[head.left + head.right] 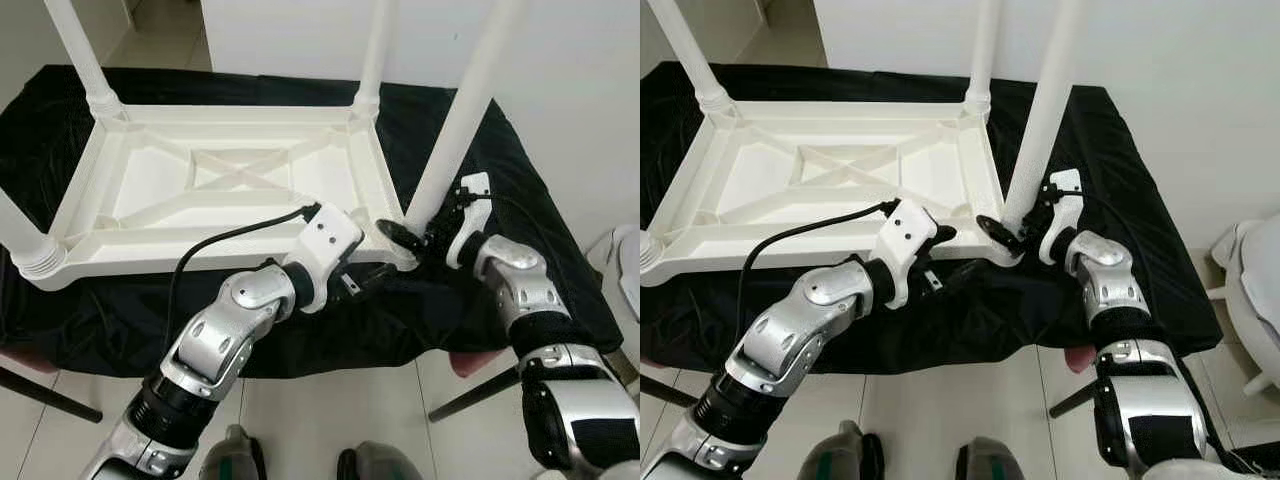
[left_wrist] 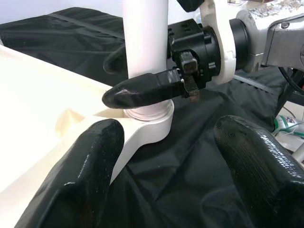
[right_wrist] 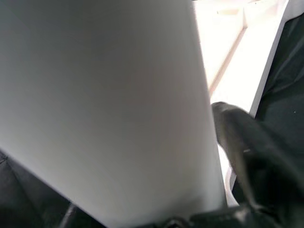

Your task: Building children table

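A white plastic children's table (image 1: pixel 220 180) lies upside down on a black cloth. Legs stand up from its far left (image 1: pixel 80 50), far right (image 1: pixel 375 50) and near left (image 1: pixel 20 240) corners. The near right leg (image 1: pixel 460 120) rises from its corner socket, and my right gripper (image 1: pixel 415 235) is shut on it just above the socket. In the left wrist view one right fingertip (image 2: pixel 142 90) wraps the leg (image 2: pixel 145 42). My left gripper (image 1: pixel 365 280) is open at the table's near edge, close to that corner, holding nothing; its fingers (image 2: pixel 80 175) straddle the socket from a short distance.
The black cloth (image 1: pixel 500 170) covers a low support whose dark legs (image 1: pixel 50 395) reach the tiled floor. A white wall stands behind. A white object (image 1: pixel 628 270) sits at the far right edge. My feet show at the bottom.
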Tool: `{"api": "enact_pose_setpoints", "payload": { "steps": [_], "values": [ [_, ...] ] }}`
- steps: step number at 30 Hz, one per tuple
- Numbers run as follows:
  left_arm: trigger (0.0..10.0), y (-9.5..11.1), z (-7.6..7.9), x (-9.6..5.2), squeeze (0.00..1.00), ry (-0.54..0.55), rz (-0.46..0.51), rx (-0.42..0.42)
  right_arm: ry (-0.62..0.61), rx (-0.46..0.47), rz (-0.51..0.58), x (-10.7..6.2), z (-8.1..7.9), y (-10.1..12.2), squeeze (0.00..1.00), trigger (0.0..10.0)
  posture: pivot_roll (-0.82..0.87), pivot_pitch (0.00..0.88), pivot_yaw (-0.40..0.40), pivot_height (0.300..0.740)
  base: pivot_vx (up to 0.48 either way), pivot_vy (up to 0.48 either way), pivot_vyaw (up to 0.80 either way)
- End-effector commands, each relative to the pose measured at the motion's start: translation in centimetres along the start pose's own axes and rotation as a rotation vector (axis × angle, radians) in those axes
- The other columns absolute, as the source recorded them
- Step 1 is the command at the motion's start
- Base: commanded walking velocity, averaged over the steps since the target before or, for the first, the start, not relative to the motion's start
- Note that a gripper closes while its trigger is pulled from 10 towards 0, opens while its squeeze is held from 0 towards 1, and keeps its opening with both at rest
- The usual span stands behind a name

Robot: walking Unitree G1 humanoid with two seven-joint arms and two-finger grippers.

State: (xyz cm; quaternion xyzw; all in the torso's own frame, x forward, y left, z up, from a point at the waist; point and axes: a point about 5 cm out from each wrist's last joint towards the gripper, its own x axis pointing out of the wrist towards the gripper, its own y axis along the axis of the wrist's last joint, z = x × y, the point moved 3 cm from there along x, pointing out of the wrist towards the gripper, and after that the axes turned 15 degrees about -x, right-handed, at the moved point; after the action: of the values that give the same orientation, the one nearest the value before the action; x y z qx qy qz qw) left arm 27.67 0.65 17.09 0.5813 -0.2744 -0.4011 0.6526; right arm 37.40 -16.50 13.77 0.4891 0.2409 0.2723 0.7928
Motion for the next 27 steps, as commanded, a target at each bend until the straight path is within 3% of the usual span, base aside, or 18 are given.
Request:
{"api": "enact_pose_setpoints", "payload": {
  "steps": [1,11,12,13,16,19,24,27],
  "values": [
    [10.0,-0.1,-0.2,0.0,0.00,0.001,-0.008,0.008,0.047,0.004,-0.004,0.4,-0.7,-0.2,0.00,0.0,-0.12,0.008,-0.022,0.740,0.000,0.000,0.00],
    [10.0,-0.1,0.1,0.0,0.00,-0.012,-0.014,0.007,0.041,0.049,-0.009,-0.6,-0.7,-1.4,0.00,0.0,-0.13,0.021,-0.009,0.740,0.000,0.000,0.00],
    [10.0,-0.2,0.2,0.0,0.00,-0.016,-0.016,0.006,-0.013,0.043,-0.012,-0.7,-0.2,-1.4,0.00,3.3,-0.13,0.025,-0.008,0.740,0.000,0.000,0.00],
    [10.0,-0.2,0.2,0.0,0.00,-0.016,-0.017,0.005,-0.042,0.040,-0.029,-0.7,0.1,-1.6,0.00,10.0,-0.13,0.025,-0.008,0.740,0.000,0.000,0.00],
    [10.0,-0.2,0.2,-0.1,0.00,-0.017,-0.017,0.005,-0.061,0.037,-0.042,-0.6,0.2,-1.7,0.00,10.0,-0.13,0.025,-0.008,0.740,0.000,0.000,0.00],
    [10.0,-0.4,0.2,-0.1,0.00,-0.015,-0.021,0.005,-0.208,0.039,-0.081,-0.5,1.1,-1.8,0.00,10.0,-0.13,0.030,-0.013,0.740,0.000,0.000,0.00],
    [10.0,-0.4,0.2,-0.2,0.00,-0.013,-0.022,0.003,-0.275,0.017,-0.074,-0.1,0.6,-0.9,0.00,10.0,-0.13,0.027,-0.015,0.740,0.000,0.000,0.00],
    [10.0,-0.5,0.2,-0.2,0.00,-0.015,-0.028,0.005,-0.453,0.085,-0.103,-0.2,0.7,-0.4,0.00,10.0,-0.13,0.021,-0.011,0.740,0.000,0.000,0.00]
  ]
}}
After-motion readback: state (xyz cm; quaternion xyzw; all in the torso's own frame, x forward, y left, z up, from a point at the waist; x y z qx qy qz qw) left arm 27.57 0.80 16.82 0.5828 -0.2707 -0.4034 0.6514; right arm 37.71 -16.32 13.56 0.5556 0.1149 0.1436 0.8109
